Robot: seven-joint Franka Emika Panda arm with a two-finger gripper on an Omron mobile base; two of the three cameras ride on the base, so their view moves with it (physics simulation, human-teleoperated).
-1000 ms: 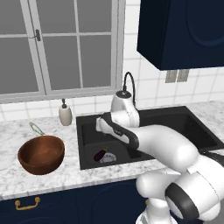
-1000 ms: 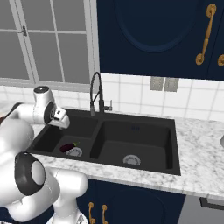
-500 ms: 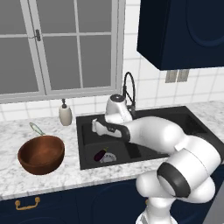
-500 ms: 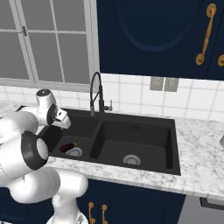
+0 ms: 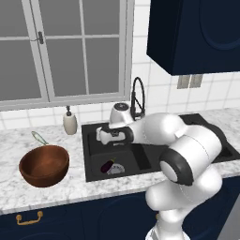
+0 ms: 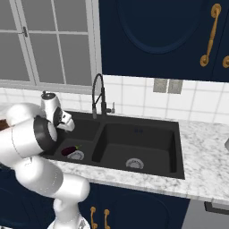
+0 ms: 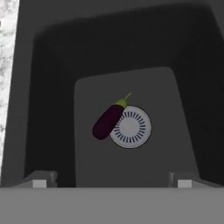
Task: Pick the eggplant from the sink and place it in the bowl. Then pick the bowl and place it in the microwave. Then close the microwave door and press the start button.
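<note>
The eggplant [image 5: 108,165] [image 6: 70,150] [image 7: 108,121], small and dark purple with a green stem, lies on the floor of the left basin of the black sink [image 5: 93,140] [image 6: 138,134] [image 7: 57,87], touching the round silver drain [image 7: 130,127]. My gripper [image 5: 106,138] [image 6: 67,123] [image 7: 111,181] hangs above that basin, pointing down at the eggplant, open and holding nothing. The reddish-brown bowl [image 5: 44,165] stands on the marble counter left of the sink. The microwave and its door are out of view.
A black gooseneck faucet [image 5: 137,93] [image 6: 96,91] rises behind the sink, close to my arm. A white soap dispenser [image 5: 70,123] stands by the window sill. The right basin has its own drain [image 6: 134,163]. Dark blue cabinets hang overhead.
My hand has shifted slightly left and lower over the left basin, and the arm's elbow has swung forward. The jaws stayed open; eggplant and bowl have not moved.
</note>
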